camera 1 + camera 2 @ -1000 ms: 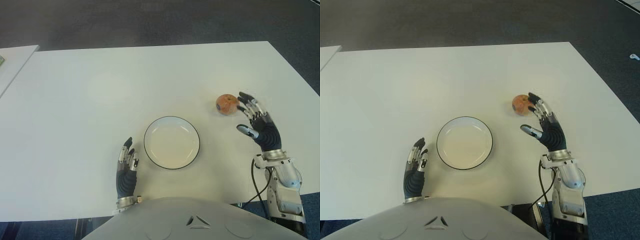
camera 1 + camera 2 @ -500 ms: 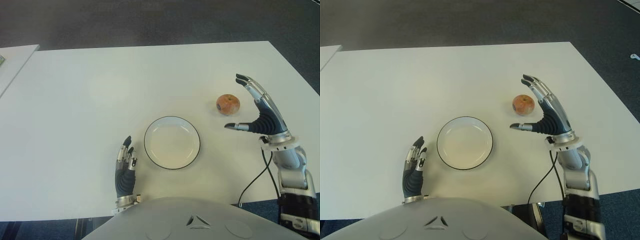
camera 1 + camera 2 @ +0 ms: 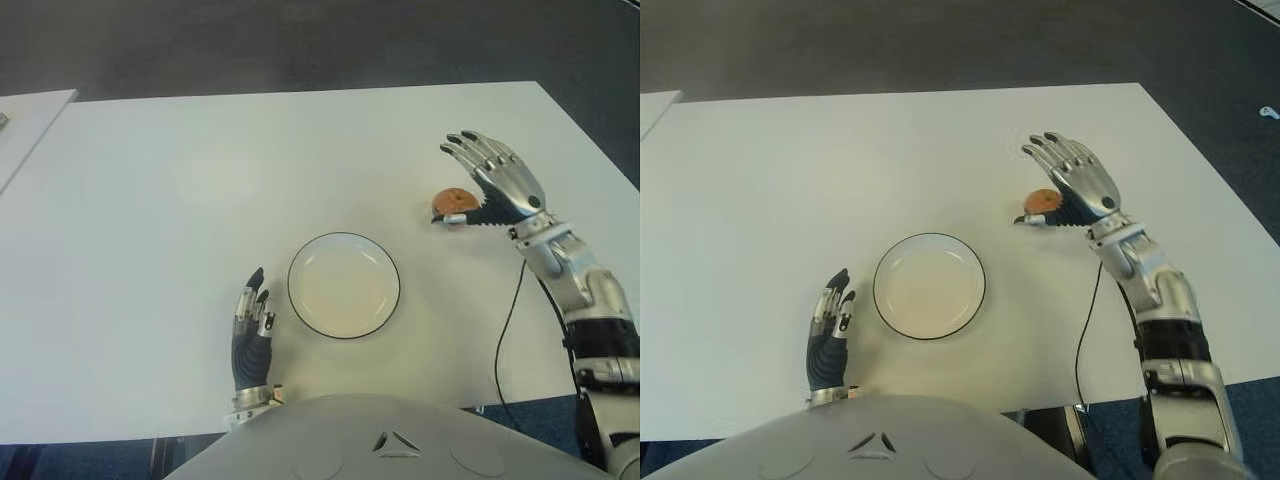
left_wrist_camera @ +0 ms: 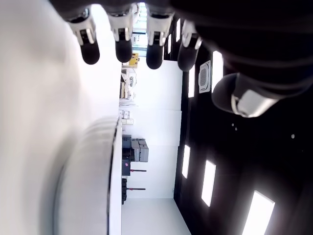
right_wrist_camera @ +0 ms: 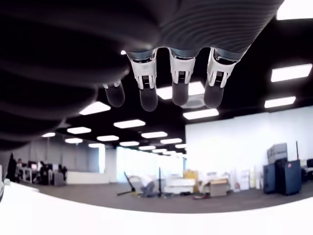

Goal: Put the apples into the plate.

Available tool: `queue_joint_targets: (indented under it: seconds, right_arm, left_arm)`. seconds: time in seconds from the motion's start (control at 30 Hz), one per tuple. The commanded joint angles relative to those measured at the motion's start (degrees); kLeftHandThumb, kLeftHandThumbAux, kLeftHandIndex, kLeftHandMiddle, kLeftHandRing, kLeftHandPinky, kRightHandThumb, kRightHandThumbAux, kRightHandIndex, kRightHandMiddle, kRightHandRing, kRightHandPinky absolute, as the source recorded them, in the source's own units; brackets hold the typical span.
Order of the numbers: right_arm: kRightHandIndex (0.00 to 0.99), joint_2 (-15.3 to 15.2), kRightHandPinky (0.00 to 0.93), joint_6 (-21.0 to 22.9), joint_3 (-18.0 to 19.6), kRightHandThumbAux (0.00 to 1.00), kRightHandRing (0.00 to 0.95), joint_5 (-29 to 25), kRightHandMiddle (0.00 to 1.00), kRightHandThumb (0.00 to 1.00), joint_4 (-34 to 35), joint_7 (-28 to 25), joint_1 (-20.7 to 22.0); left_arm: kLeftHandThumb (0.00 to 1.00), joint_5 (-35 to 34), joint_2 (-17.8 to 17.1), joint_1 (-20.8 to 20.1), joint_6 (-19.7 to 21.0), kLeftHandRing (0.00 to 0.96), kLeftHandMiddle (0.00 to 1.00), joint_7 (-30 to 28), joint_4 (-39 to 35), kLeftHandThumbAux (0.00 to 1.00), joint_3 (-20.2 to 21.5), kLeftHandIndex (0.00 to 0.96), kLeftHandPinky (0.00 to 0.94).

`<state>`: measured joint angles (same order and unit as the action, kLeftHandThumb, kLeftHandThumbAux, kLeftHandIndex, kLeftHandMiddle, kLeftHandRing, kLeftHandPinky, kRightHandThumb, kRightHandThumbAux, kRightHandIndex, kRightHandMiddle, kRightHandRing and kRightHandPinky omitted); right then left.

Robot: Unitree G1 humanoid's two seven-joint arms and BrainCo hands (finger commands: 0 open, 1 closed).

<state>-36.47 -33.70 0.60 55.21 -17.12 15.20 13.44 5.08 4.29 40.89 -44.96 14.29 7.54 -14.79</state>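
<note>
Reddish-orange round apple (image 3: 451, 199) sits ungrasped on the white surface (image 3: 150, 200); right hand (image 3: 492, 183) hovers spread above, needing to descend and close.

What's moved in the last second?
The right hand has turned and swung across to the apple, now partly hidden behind it, fingers spread; it holds nothing. Apple, plate and left hand beside the plate's left rim have stayed put.
</note>
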Motion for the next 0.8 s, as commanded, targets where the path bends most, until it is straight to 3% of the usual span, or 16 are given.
queue_joint_targets:
  seconds: [0.03,0.5,0.8]
  right_arm:
    - [0.003,-0.8,0.000,1.3,-4.3,0.453,0.000,1.1,0.000,0.351,-4.6,2.6,3.7]
    - [0.001,0.0,0.000,2.8,-13.5,0.470,0.000,-0.7,0.000,0.324,-18.9,5.9,12.9]
    - [0.000,0.1,0.000,1.7,-17.6,0.482,0.000,-2.6,0.000,0.286,-26.0,4.9,16.7]
  left_arm:
    - [0.099,-0.9,1.6,-0.8,2.6,0.081,0.104,-0.9,3.5,0.377,0.4,0.142,0.110]
    - [0.099,-1.5,1.7,-0.5,3.0,0.081,0.104,-1.3,3.6,0.402,0.4,0.145,0.111]
    - [0.102,-1.8,2.0,-1.2,2.2,0.091,0.109,-1.3,4.7,0.400,0.9,0.157,0.129]
